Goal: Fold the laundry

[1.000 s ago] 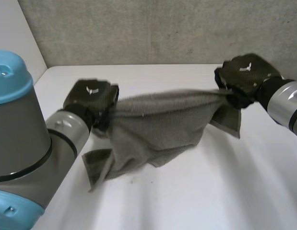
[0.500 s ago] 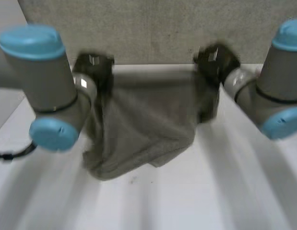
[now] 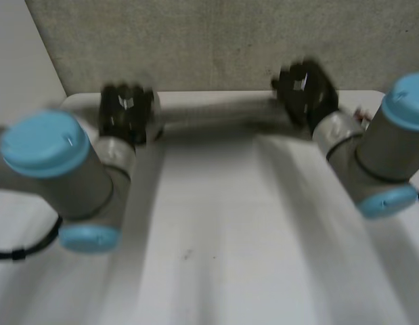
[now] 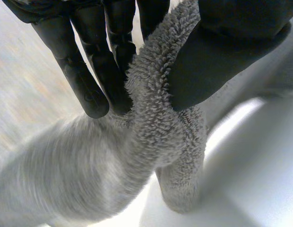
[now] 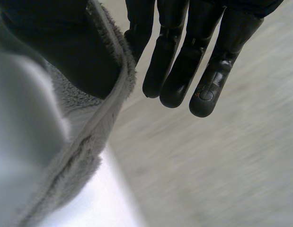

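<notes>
While the left hand [image 3: 126, 112] at upper left and the right hand [image 3: 305, 88] at upper right each pinched an end of the towel [image 3: 216, 116] between thumb and straight fingers, it stretched along the far edge of the worktop [image 3: 216, 230]. The right hand's shallow pinch might slip, dropping that end.

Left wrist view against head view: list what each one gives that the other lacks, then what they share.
Left wrist view: the grip up close, with the thumb of the left hand pressing the grey towel against its fingers, the towel's looped pile, and a fold hanging below the hand.
Head view: the left arm and right arm, the right hand at the towel's other end, the towel stretched between the two hands over the far part of the table, and the concrete wall behind.
Shared: the left hand, the towel, the white table.
</notes>
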Controlling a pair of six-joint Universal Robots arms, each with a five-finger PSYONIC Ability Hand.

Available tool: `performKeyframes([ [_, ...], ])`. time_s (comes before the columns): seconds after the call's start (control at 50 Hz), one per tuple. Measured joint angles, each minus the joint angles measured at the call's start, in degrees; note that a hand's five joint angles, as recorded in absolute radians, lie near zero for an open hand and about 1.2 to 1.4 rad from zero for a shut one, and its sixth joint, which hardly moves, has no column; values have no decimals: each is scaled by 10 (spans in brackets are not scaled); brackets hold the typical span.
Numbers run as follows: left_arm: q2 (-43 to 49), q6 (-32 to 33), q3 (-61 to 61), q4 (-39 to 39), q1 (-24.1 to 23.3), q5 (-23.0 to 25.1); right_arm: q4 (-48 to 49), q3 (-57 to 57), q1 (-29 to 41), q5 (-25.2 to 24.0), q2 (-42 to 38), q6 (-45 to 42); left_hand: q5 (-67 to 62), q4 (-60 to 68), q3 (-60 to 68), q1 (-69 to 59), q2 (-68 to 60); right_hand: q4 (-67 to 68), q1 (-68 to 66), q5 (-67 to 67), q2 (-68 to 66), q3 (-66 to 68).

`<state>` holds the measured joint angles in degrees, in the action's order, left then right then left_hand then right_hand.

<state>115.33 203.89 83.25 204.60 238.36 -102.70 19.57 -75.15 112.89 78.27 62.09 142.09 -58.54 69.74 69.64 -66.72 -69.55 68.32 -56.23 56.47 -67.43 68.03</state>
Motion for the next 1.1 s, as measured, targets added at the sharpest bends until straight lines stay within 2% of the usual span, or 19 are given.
performKeyframes([
  [0.12,30,-3,93,28,-7,-11,-84,-59,-1,-1,-28,-10,29,-49,-54,14,53,0,0,0,0,0],
  [0.14,35,-6,114,29,-10,-14,-104,-73,-2,-1,-30,-13,114,-128,-126,112,126,0,0,0,0,0],
  [0.2,36,-12,136,24,-17,-19,-133,-96,-4,-2,-24,-16,130,-142,-141,123,145,0,0,0,0,0],
  [0.22,35,-13,141,21,-19,-20,-139,-101,-5,-2,-20,-16,189,-200,-198,174,199,0,0,0,0,0],
  [0.24,35,-13,141,21,-19,-20,-139,-101,-5,-2,-20,-16,189,-200,-198,174,199,0,0,0,0,0],
  [0.26,26,-17,153,7,-25,-22,-150,-115,-8,-3,-6,-17,313,-333,-330,308,330,0,0,1,0,0],
  [0.3,14,-19,159,-9,-31,-23,-154,-126,-13,-4,5,-17,422,-433,-435,409,434,0,0,3,0,0],
  [0.36,-4,-20,162,-33,-35,-23,-155,-138,-22,-4,18,-16,476,-487,-491,457,491,0,0,3,0,0],
  [0.38,-17,-21,163,-49,-37,-22,-154,-144,-28,-4,23,-14,530,-541,-539,511,539,0,0,3,0,0],
  [0.54,-69,-27,160,-92,-37,-19,-143,-161,-50,-4,28,-4,568,-595,-594,559,594,0,0,3,0,0],
  [0.64,-99,-46,161,-100,-18,-16,-132,-165,-62,-5,22,15,570,-595,-595,560,594,0,0,3,0,0],
  [0.68,-107,-68,161,-102,12,-8,-123,-163,-69,-11,20,41,571,-596,-595,560,595,0,0,3,0,0],
  [0.7,-107,-68,161,-102,12,-8,-123,-163,-69,-11,20,41,571,-596,-595,560,595,0,0,3,0,0],
  [0.78,-106,-104,160,-114,63,33,-117,-159,-82,-23,19,83,571,-594,-592,559,590,0,0,3,0,0],
  [0.86,-94,-138,159,-147,113,113,-116,-155,-96,-36,16,115,570,-586,-584,558,583,0,0,3,0,0],
  [0.96,-69,-154,159,-184,152,189,-116,-153,-105,-42,11,126,569,-582,-581,558,580,0,0,3,0,0],
  [1.1,-38,-154,163,-199,176,224,-116,-153,-107,-42,4,125,544,-556,-556,527,555,0,0,3,0,0],
])
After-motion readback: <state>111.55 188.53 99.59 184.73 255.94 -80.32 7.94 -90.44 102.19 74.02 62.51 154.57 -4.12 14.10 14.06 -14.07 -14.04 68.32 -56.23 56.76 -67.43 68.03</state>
